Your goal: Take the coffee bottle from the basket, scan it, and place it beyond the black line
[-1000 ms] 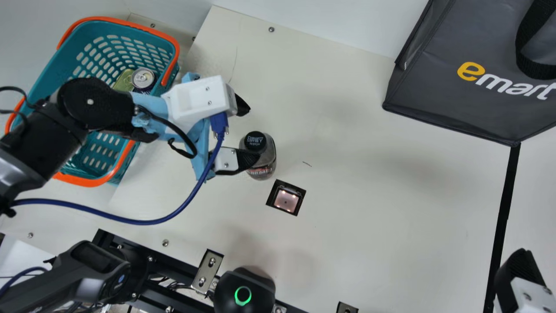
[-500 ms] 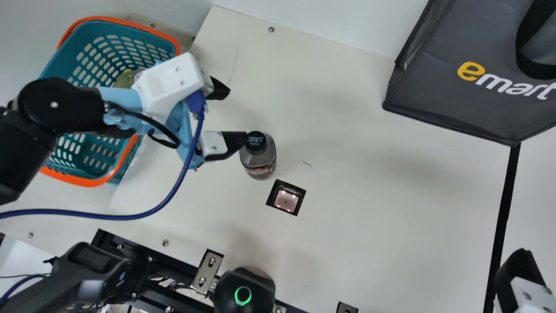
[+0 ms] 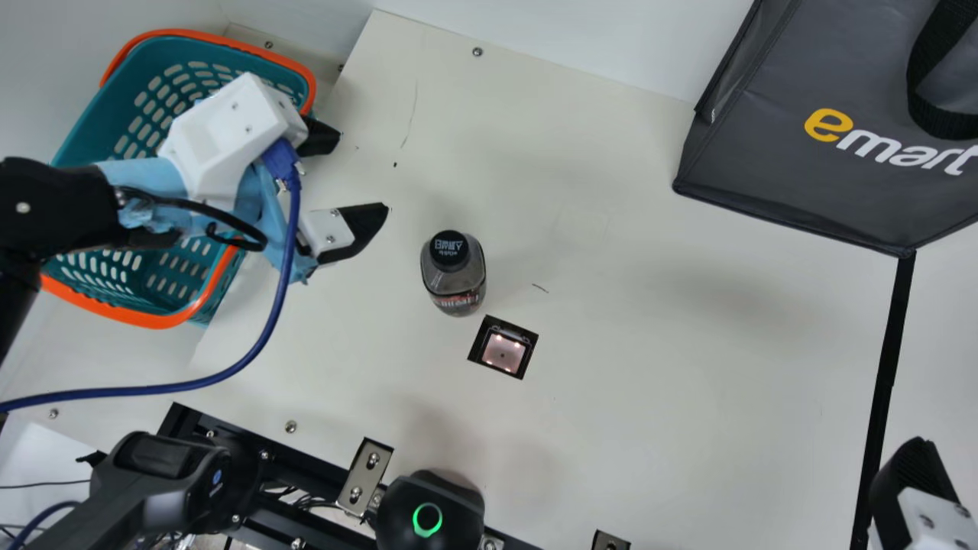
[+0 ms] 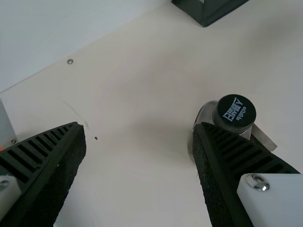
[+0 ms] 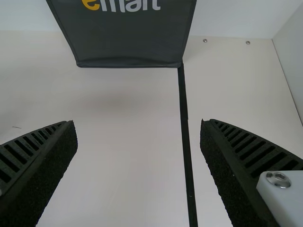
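We see a cream table, and the largest thing on it is the dark grey bag at the far edge, toward the right. The teal basket with its orange rim sits by the left edge, partly covered by our left arm. The black line runs from the bag's near corner toward the near edge. Our left gripper hangs near the left edge, between the basket and the bottle, with its pincer spread and nothing in it. Our right gripper seems to hang over the near end of the line, though the main view's corner cuts it off; in the right wrist view its pincer is spread too, the line passing between the two sides. A black device with a green ring sits at the near edge. The coffee bottle, black-capped, stands upright on the table, nearer the left edge than the right, well apart from the line and touching neither pincer. The smallest thing we name, the scanner window, glows in the tabletop just beside the bottle, on its near side.
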`<state>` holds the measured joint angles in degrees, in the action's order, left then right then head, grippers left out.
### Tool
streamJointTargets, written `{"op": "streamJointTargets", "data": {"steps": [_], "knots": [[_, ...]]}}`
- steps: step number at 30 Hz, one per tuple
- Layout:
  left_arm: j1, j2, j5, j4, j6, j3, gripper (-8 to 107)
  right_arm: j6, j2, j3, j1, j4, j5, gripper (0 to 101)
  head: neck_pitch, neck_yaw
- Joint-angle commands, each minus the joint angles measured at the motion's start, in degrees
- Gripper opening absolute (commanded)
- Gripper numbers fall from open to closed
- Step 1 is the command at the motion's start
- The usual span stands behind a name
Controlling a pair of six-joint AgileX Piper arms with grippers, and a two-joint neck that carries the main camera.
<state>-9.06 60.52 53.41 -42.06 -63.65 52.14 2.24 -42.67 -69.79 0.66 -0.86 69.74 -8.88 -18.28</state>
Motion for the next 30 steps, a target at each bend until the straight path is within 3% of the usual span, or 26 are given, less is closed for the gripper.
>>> {"op": "streamJointTargets", "data": {"steps": [1, 15, 30], "knots": [[-1.4, -0.5, 0.5, -0.2, -0.2, -0.1, 90, 0.0, 0.0, 0.0, 0.0, 0.0, 0.0, 91, 1.0, -0.1], [-7.5, -4.0, 2.9, -0.6, 0.4, 0.0, 90, 0.0, 0.0, 0.0, 0.0, 0.0, 0.0, 91, 1.0, -0.1], [-4.4, -9.2, -4.8, 6.7, 13.1, -1.2, 90, 0.0, 0.0, 0.0, 0.0, 0.0, 0.0, 91, 1.0, -0.1]]}}
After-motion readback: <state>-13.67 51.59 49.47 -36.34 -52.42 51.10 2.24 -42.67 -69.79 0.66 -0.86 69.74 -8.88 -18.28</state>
